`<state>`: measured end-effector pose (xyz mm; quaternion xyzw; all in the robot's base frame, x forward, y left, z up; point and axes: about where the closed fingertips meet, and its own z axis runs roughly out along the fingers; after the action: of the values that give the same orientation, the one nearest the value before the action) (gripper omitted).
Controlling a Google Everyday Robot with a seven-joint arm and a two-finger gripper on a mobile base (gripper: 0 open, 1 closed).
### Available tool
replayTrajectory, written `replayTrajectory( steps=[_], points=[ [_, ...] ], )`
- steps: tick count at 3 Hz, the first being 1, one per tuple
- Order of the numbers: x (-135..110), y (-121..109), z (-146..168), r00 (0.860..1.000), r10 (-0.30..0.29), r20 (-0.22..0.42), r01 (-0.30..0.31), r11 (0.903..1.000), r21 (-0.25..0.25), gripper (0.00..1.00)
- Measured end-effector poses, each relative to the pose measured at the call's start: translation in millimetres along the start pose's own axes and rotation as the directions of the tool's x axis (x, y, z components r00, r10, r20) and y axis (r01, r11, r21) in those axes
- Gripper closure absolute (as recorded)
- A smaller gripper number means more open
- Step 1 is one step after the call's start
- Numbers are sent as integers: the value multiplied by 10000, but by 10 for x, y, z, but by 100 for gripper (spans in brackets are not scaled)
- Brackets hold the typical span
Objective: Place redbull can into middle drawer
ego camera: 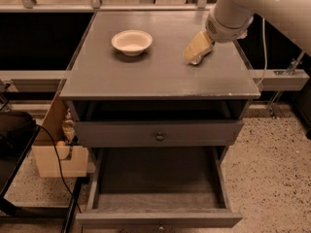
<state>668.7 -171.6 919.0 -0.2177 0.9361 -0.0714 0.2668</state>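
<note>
Tabletop [146,76] right: jaws over redbull can [196,61], its axis hidden.

The can [196,61] lies on the cabinet top [146,76], right of centre, almost wholly hidden under the gripper [198,47]; only a silvery sliver shows at its lower edge. The middle drawer [155,178], grey with a dark floor, stands pulled fully open, nothing in it.

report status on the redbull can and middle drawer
Gripper over the redbull can on the cabinet top, can mostly hidden. Middle drawer open below. Bowl sits apart, not in the way.
</note>
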Motion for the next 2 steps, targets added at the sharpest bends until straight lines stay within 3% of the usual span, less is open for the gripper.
replayTrajectory(
  steps=[1, 2],
  points=[
    [-169, -90, 114, 9933, 1053, 482, -1095, 9895, 940, 0],
    [-164, -129, 102, 9824, 1775, 574, -1826, 9778, 1025, 0]
  ],
)
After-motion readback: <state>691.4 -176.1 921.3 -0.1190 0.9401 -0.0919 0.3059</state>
